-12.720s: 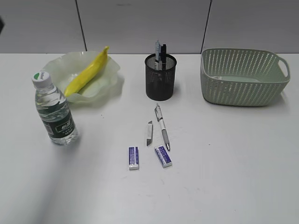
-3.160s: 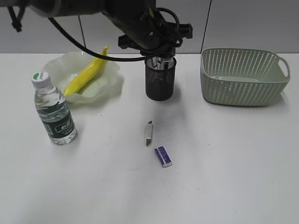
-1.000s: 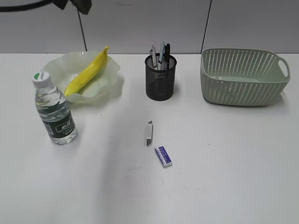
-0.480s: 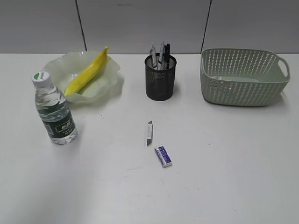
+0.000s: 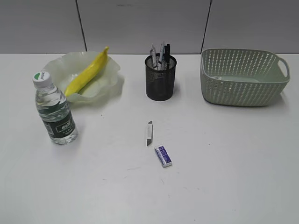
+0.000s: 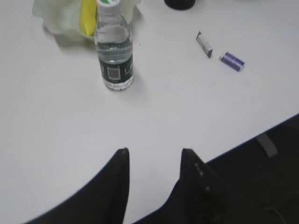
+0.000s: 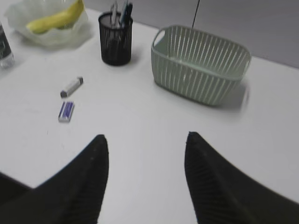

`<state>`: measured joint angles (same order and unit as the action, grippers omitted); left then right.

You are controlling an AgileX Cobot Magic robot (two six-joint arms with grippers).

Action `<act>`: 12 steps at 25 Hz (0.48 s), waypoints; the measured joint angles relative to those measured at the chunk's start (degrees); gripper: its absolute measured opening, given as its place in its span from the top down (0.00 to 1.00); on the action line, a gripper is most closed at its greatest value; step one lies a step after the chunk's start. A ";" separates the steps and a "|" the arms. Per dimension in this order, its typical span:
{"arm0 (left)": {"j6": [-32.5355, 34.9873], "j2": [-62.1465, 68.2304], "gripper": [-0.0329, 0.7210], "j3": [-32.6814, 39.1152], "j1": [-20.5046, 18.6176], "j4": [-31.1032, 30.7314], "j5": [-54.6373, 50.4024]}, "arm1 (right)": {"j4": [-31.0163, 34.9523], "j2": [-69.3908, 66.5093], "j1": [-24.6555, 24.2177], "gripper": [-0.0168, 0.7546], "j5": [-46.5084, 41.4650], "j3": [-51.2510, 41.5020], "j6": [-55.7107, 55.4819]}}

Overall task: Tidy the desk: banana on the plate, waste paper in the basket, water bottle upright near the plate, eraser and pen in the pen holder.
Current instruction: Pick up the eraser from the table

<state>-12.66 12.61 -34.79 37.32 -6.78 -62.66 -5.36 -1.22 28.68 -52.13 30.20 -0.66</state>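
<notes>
Both hands hung empty, jaws apart: the left hand [image 6: 154,156] narrower, the right hand [image 7: 145,140] wider. A purple-and-white rectangular eraser [image 5: 163,156] lay on the plain white tabletop [image 5: 233,158].

left gripper [image 6: 154,151]: matte black tapered fingers, bottom of frame. right gripper [image 7: 145,137]: black, ribbed inner pads, bottom of frame.

A grey panelled wall [image 5: 140,25] closes the far side of the scene, split by thin dark vertical seams [image 5: 81,25]. It meets the white surface [image 5: 224,177] along a straight line. The light is soft and even, giving only faint shadows. Beyond the surface's near edge lies dark floor [image 6: 261,177].
</notes>
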 joint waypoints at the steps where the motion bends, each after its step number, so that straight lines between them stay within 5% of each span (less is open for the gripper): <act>1: 0.00 -3.15 0.60 1.23 0.00 -0.06 0.61 | 0.00 -1.01 0.00 0.43 2.59 0.13 0.00; 7: 0.01 -12.99 0.60 3.74 0.00 -0.23 1.35 | 0.07 -15.49 0.00 0.43 18.21 1.36 0.10; 12: 0.01 -12.99 0.60 3.86 0.00 -0.23 1.43 | 0.38 -35.41 0.00 0.43 22.34 8.07 0.10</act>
<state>-12.65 -0.38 -30.93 37.32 -7.00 -61.23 -4.98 -36.63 28.68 -29.79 38.28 -0.55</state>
